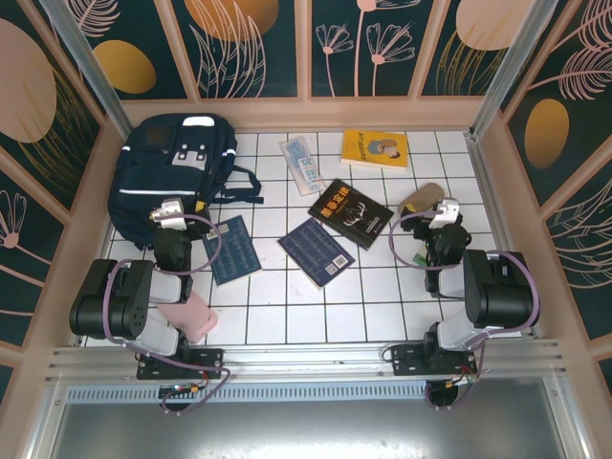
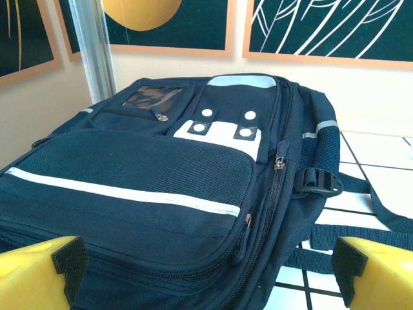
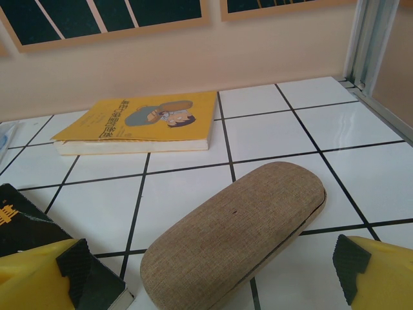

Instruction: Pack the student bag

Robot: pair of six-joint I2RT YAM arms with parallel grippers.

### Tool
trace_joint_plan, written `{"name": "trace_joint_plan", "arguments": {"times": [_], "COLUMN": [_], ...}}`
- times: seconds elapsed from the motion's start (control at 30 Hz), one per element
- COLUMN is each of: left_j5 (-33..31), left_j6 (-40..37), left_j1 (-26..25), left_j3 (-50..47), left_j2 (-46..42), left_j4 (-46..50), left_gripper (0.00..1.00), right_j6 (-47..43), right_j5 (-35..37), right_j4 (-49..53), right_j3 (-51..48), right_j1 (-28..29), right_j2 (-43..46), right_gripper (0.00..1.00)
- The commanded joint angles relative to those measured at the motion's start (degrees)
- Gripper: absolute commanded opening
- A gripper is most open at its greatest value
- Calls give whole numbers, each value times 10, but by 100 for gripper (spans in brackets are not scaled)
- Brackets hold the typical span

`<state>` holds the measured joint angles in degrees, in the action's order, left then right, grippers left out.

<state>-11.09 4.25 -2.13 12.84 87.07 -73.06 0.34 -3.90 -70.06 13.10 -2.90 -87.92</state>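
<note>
The student bag point(image 1: 172, 172) lies flat at the back left, navy with white stripes, its zips closed. My left gripper point(image 1: 170, 212) hovers at the bag's near edge, open, with nothing between its yellow fingers. In the left wrist view the student bag point(image 2: 161, 174) spreads ahead of the open left gripper point(image 2: 206, 265). My right gripper point(image 1: 442, 212) stands open at the right, just in front of a tan glasses case point(image 1: 421, 199). In the right wrist view the tan glasses case point(image 3: 235, 232) lies closed between the spread fingers of the right gripper point(image 3: 213, 265), apart from them.
A yellow book point(image 1: 375, 149) lies at the back, a black book point(image 1: 350, 212) in the middle, and two blue notebooks point(image 1: 316, 251) point(image 1: 232, 249) nearer. A pale blue packet point(image 1: 302, 164) sits beside the bag's straps. A pink object point(image 1: 191, 316) rests by the left arm's base.
</note>
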Motion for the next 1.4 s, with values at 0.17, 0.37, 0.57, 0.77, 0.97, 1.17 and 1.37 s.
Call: {"name": "trace_joint_plan", "arguments": {"times": [0.17,0.37,0.57,0.77,0.97,1.17,1.37], "left_j5": [-88,-84,-4,42,96,151,180], "left_j6": [65,199,212,210,204,191,190], "left_j1": [5,5,5,5,5,4,1], "left_j3": [107,274,333,393,508,632,744], "left_j2": [-129,-204,-199,-114,28,175,291], "left_j4": [274,612,681,702,713,742,774], "left_gripper": [99,98,98,87,73,64,57], "right_j6": [11,171,291,279,269,271,277], "right_j5": [40,132,52,39,64,99,119], "right_j4": [186,371,600,626,656,678,695], "right_j3": [76,171,333,364,376,377,379], "right_j1": [16,11,-12,60,139,203,238], "right_j2": [74,164,141,142,147,152,157], "right_gripper": [99,99,99,99,99,99,99]}}
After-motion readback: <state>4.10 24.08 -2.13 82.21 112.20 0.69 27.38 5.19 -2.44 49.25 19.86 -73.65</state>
